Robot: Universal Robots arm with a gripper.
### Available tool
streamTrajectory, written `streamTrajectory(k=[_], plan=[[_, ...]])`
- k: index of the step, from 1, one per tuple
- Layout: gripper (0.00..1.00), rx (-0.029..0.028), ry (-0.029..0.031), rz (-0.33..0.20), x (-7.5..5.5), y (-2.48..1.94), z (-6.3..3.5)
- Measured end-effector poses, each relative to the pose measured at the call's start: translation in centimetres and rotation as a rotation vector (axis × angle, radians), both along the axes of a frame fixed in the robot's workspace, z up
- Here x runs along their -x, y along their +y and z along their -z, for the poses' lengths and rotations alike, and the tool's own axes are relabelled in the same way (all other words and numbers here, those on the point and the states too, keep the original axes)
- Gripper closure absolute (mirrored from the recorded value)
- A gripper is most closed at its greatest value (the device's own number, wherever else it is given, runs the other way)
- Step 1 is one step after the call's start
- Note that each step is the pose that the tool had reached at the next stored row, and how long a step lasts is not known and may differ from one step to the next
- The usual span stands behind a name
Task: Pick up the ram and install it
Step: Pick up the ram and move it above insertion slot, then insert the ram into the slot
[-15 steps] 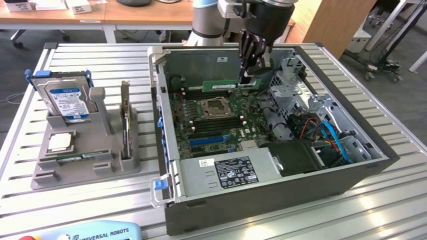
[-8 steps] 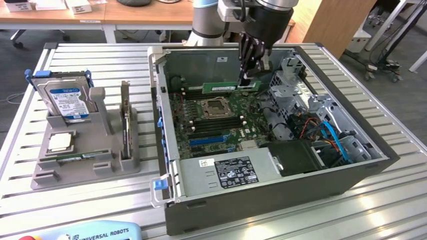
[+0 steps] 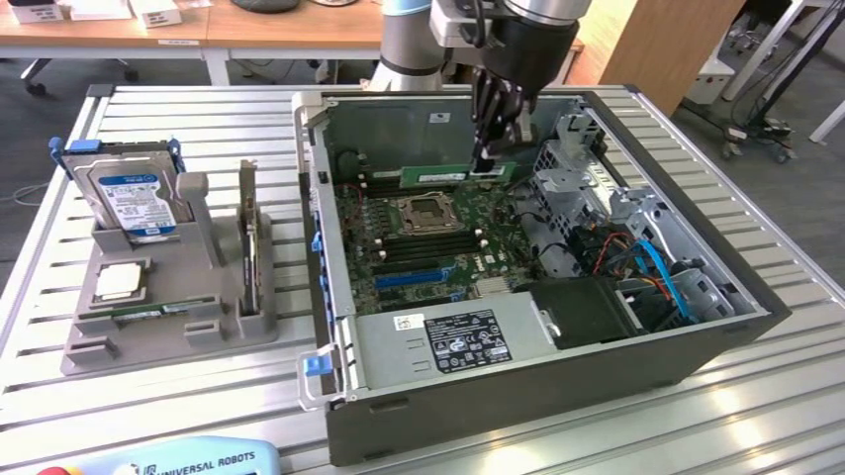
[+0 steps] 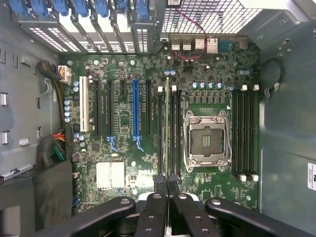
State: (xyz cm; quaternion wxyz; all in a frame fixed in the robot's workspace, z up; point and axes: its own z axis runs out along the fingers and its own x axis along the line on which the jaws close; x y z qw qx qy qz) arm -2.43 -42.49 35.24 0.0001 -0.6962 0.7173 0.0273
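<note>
Counting fast: one gripper (image 3: 484, 158), fingers pinched shut on one ram (image 3: 442, 176); the green stick was held on its long edge just beside the processor socket (image 3: 425, 211), over the black slots there; seated or not could not be told; four more black memory slots (image 4: 245, 133) lay on the socket's other side; one blue slot (image 4: 135, 108) and one white slot (image 4: 84, 103) sat farther from the socket; metal drive cage (image 3: 581, 188) and blue cables (image 3: 660, 277) crowded the exterior view's right of the socket, near the fingers; one gray holder (image 3: 158, 336), well apart from the socket on the exterior view's left, carried one hard drive (image 3: 130, 193), one square processor chip (image 3: 119, 280) and one upright expansion card (image 3: 247, 233); the open computer case (image 3: 528, 416) around the socket stood on a slatted metal table (image 3: 739, 416); wooden desks (image 3: 264, 30) stood behind.
</note>
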Motion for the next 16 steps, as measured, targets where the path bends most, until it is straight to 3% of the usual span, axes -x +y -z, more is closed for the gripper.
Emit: streamTrajectory(k=[16], plan=[[0.89, 0.0001, 0.0, 0.0, 0.0, 0.0, 0.37]])
